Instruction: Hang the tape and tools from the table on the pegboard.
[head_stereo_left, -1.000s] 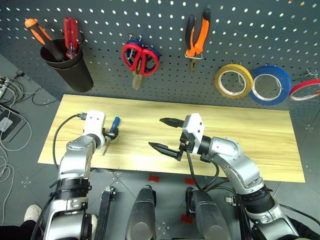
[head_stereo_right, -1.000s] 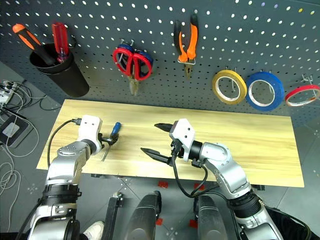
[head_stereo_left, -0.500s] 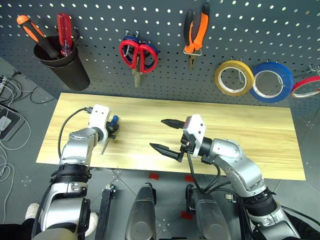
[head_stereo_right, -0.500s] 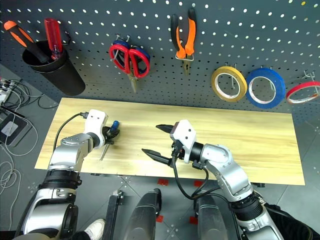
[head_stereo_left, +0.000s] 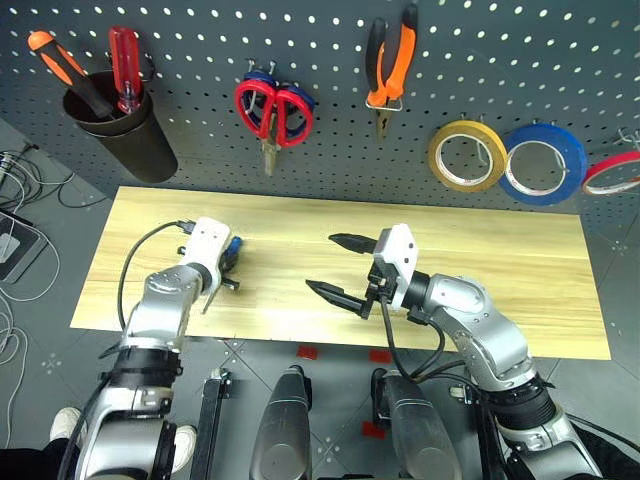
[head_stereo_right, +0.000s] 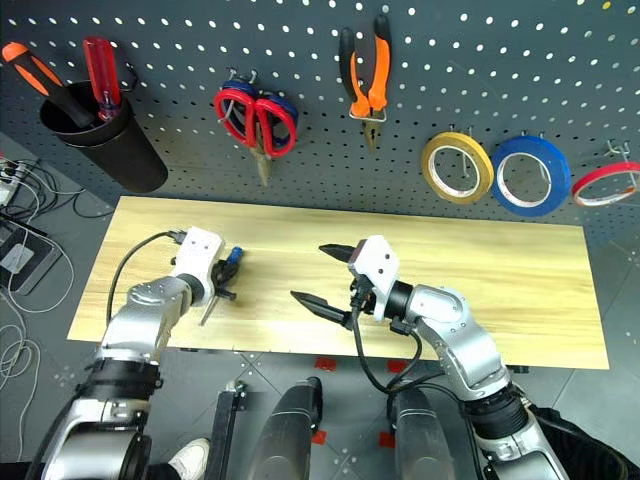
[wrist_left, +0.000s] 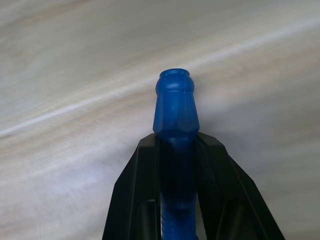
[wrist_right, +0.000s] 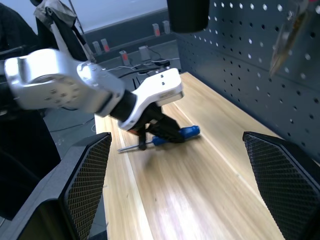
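The small blue-handled screwdriver (head_stereo_left: 233, 247) lies at the left of the light wood table (head_stereo_left: 500, 260), its thin shaft towards the front edge. My left gripper (head_stereo_left: 228, 268) is shut on its blue handle (wrist_left: 175, 107), and the handle's rounded end sticks out past the black fingers (wrist_left: 142, 170). My right gripper (head_stereo_left: 322, 262) hangs open over the table's middle, pointing left with nothing in it. On the pegboard (head_stereo_left: 200, 50) hang the red-handled scissors (head_stereo_left: 267, 108), the orange-and-black pliers (head_stereo_left: 388, 65) and the yellow tape (head_stereo_left: 466, 155).
A blue roll (head_stereo_left: 544, 165) and a thin red roll (head_stereo_left: 612, 172) hang right of the yellow tape. A black cup (head_stereo_left: 118, 125) on the pegboard's left holds an orange and a red screwdriver. Cables lie on the floor at the left.
My left gripper's fingers, open around the blue handle a second ago, have closed on it. The right arm has stayed about where it was.
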